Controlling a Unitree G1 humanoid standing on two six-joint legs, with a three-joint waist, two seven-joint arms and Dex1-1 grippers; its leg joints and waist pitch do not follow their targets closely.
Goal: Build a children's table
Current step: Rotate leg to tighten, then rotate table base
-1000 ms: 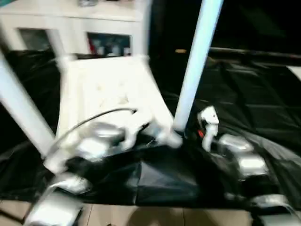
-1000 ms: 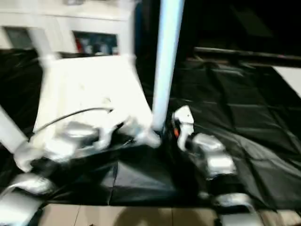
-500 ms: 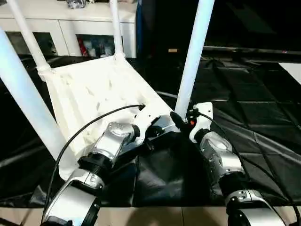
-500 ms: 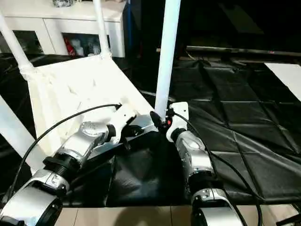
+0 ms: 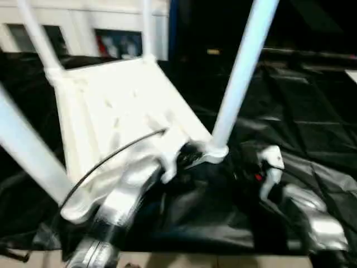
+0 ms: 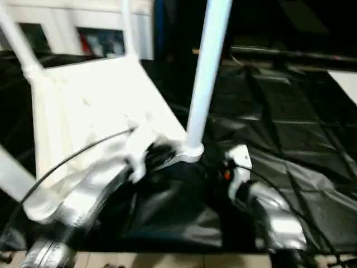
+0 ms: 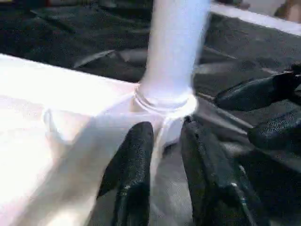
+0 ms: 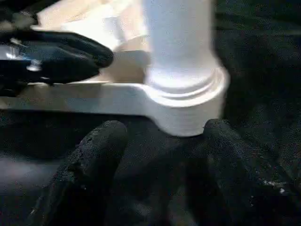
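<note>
Sheet: black sheet (image 5: 301, 117) under everything.
Children's table: children's table (image 5: 111, 106), all white, upside down on the sheet, ribbed underside up, legs rising.
Cabinet: white cabinet (image 5: 120, 42) behind, coloured items blurred behind its glass.
Left tool: left tool (image 7: 164, 141) slightly parted astride the rim below the near corner leg (image 5: 240, 78).
Right tool: right tool (image 8: 160, 136) open, fingers either side of that socket.

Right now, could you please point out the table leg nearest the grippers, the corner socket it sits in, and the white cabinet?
Table leg (image 5: 237, 84), left eye view, middle of its shaft.
Corner socket (image 8: 186, 96), right wrist view, its collar.
White cabinet (image 5: 78, 33), left eye view, front frame between its glass doors.
</note>
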